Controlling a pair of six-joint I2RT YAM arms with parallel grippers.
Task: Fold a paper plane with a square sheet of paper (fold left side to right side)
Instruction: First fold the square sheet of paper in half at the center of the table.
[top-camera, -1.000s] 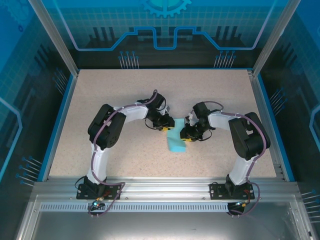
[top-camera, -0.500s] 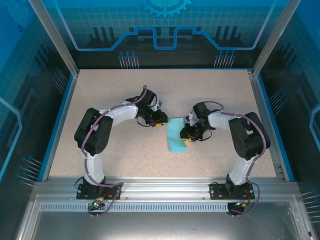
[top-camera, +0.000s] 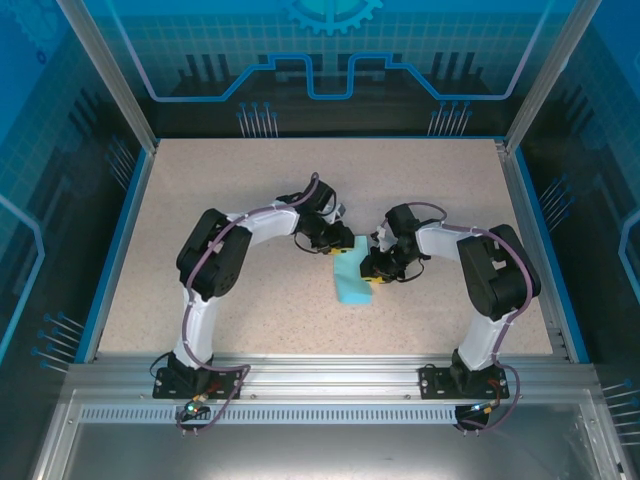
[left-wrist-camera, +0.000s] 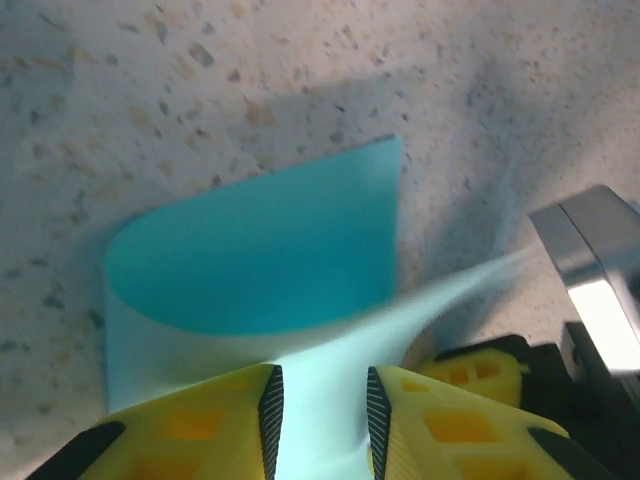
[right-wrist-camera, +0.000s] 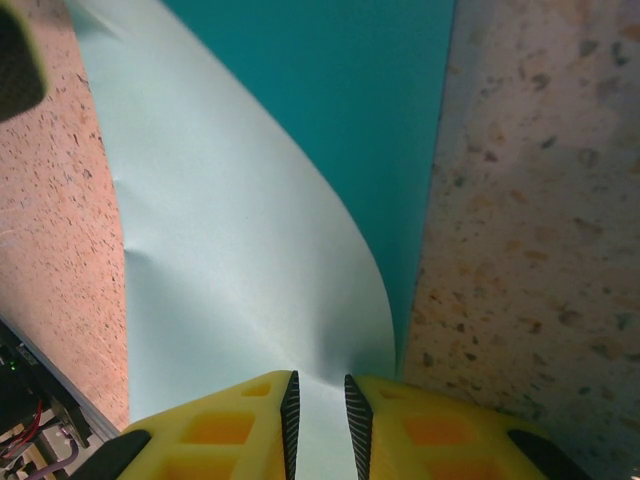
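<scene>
Position: square sheet of paper (top-camera: 349, 276) on speckled worktop (top-camera: 230, 180), near centre, between the two grippers.

Sheet state: partly doubled over, pale underside curling up above darker turquoise face (curl clear in both wrist views).

right gripper (top-camera: 372, 272): at sheet's right edge, fingers parted over pale flap, which rises straight into the narrow slit between pads.

left gripper (top-camera: 336, 247): at sheet's far-left corner, jaws parted, pale flap running through the gap, pads not visibly pressing it.
</scene>
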